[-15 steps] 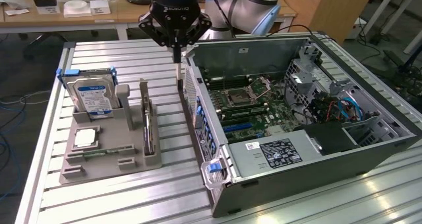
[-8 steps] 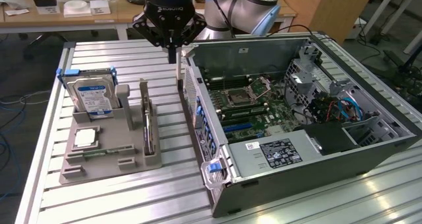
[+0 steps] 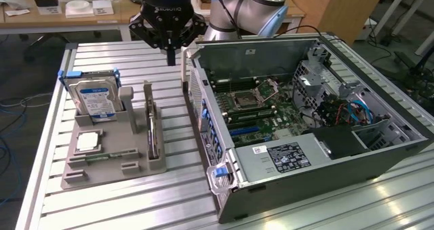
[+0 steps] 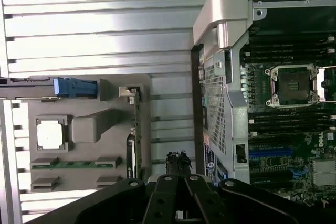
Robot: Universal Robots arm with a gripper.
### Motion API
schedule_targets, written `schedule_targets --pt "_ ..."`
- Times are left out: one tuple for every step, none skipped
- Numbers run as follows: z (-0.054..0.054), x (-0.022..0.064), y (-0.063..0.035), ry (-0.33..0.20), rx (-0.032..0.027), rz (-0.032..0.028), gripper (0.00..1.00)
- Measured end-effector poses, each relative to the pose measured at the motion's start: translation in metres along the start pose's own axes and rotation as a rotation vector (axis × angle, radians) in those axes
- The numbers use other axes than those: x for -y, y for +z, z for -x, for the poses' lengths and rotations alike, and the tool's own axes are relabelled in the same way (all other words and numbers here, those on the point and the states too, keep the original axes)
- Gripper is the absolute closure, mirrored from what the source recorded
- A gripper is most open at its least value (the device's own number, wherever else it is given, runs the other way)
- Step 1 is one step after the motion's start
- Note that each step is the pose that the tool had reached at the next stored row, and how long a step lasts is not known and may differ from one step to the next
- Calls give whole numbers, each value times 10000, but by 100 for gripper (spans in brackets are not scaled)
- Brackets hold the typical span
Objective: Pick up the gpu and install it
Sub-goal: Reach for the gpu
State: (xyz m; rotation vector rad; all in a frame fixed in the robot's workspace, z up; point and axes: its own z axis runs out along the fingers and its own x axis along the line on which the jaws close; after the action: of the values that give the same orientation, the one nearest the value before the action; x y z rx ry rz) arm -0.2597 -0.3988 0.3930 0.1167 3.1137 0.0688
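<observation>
The gpu [image 3: 153,134] stands on edge in a slot of the grey holder [image 3: 115,169], a thin card seen dark and edge-on. In the wrist view the gpu [image 4: 133,132] is a narrow green-and-dark strip along the holder's side. My black gripper [image 3: 171,57] hangs shut with nothing in it, above the slatted table, behind the holder and next to the far corner of the open computer case [image 3: 224,154]. In the wrist view my gripper [image 4: 177,160] points at the gap between the holder and the case wall, apart from the gpu.
A blue-labelled hard drive [image 3: 95,100], a square chip [image 3: 88,141] and a narrow memory stick [image 3: 101,158] also sit in the holder. The motherboard [image 3: 254,103] lies exposed inside the case. Desks with clutter stand behind the table.
</observation>
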Motion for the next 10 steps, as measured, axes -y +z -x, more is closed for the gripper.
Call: schedule_targets --pt "-13 1 0 -1 0 0 89" --pt "-27 2 0 -1 0 0 89" --pt "-42 3 -1 -1 0 0 89" --pt "-57 4 -1 -1 0 0 89" --pt "-72 5 -1 -1 1 1 89" --pt "-87 7 -2 0 0 1 89" --pt "-100 8 -2 -2 0 0 89" --pt "-115 9 -3 -2 0 0 89" --pt "-130 10 -3 -1 0 0 89" --pt "-145 11 -4 0 0 0 89"
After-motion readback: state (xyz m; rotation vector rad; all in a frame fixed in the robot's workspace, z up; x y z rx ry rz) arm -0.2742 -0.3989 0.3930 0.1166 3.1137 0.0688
